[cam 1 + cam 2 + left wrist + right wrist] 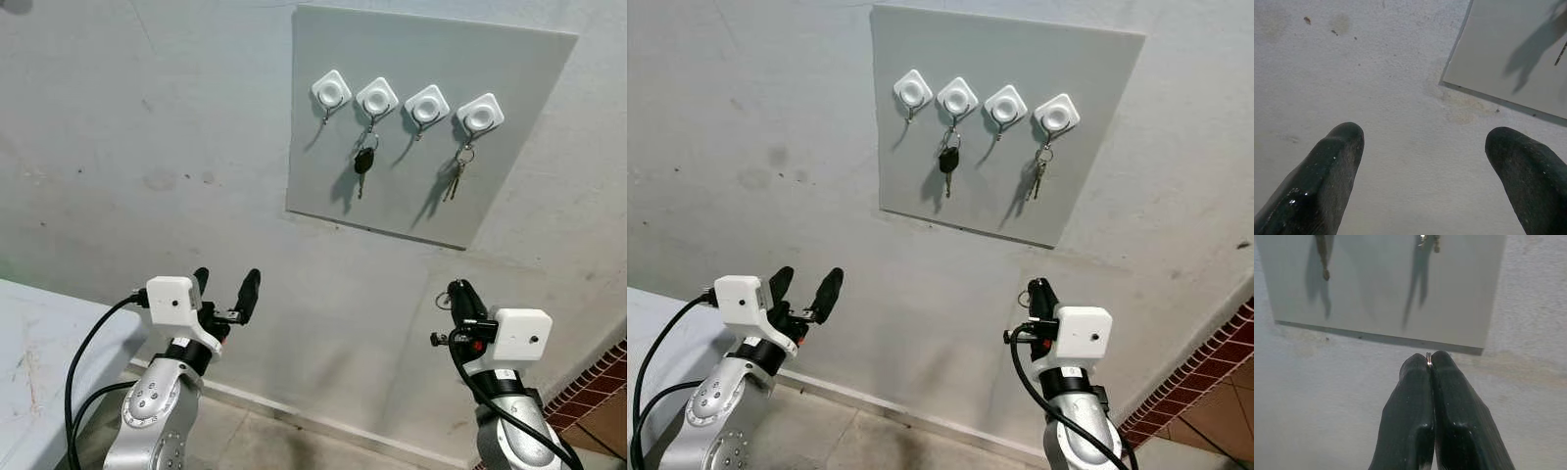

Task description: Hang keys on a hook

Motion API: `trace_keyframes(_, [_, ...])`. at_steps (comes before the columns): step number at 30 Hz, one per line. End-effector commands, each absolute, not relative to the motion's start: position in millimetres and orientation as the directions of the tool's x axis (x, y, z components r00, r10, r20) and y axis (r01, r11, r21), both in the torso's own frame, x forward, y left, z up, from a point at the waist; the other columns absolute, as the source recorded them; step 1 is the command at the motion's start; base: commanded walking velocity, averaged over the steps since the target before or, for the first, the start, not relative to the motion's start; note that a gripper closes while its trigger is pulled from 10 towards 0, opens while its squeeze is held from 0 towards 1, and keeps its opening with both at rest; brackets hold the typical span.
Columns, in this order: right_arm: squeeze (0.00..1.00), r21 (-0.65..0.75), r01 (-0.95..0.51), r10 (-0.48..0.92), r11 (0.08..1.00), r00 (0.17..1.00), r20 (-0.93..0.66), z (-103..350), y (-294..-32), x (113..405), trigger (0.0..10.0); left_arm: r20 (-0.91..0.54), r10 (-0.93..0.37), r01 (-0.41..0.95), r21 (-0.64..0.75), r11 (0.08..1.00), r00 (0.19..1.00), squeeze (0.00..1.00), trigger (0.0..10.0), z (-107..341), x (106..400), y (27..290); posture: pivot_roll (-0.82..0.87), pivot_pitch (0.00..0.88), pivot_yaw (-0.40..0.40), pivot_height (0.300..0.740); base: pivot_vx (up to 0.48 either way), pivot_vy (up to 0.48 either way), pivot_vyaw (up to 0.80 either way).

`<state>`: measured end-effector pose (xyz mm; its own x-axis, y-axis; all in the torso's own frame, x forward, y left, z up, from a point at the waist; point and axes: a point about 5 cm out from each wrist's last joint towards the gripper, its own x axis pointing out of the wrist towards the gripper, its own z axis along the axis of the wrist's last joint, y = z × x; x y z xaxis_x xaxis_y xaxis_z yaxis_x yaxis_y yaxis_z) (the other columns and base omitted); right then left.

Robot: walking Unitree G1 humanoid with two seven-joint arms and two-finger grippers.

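Right hand [458, 291] pinched shut on key ring [1428, 359], below board [411, 196], well short of hooks. Left hand [225, 284] wide open, empty. Free hooks: first [331, 93], third [427, 106]. Risk: thin ring slipping from fingertips, or missing small hook during reach.

Left arm [147, 411]: raised from lower left, bent, wrist angled up toward the wall. Left gripper [224, 285]: fingers [1327, 176] spread wide apart, holding nothing. Right arm [514, 431]: raised from lower right, wrist upright. Right gripper [460, 292]: fingers [1459, 416] pressed together, pinching a thin metal ring [1428, 359] at the tips.
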<state>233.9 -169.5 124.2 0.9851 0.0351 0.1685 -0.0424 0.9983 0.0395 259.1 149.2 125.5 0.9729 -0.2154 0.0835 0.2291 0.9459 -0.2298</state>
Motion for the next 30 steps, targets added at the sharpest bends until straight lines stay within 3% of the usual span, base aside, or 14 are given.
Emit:
trace_keyframes(1, [0.0,0.044,-0.036,0.027,0.998,0.984,0.174,124.8,-170.6,234.3,10.0,0.093,-0.217,0.233,-0.219,0.947,0.972,0.0,10.0,128.2,258.8,148.5,0.0,0.0,-0.027,0.74,0.326,0.0,0.0])
trace_keyframes(30, [0.0,0.051,-0.04,0.03,0.998,0.985,0.173,123.9,-168.0,233.3,10.0,0.099,-0.24,0.256,-0.202,0.945,0.966,0.0,10.0,129.2,257.0,143.7,0.0,0.0,-0.024,0.74,0.363,0.0,0.0])
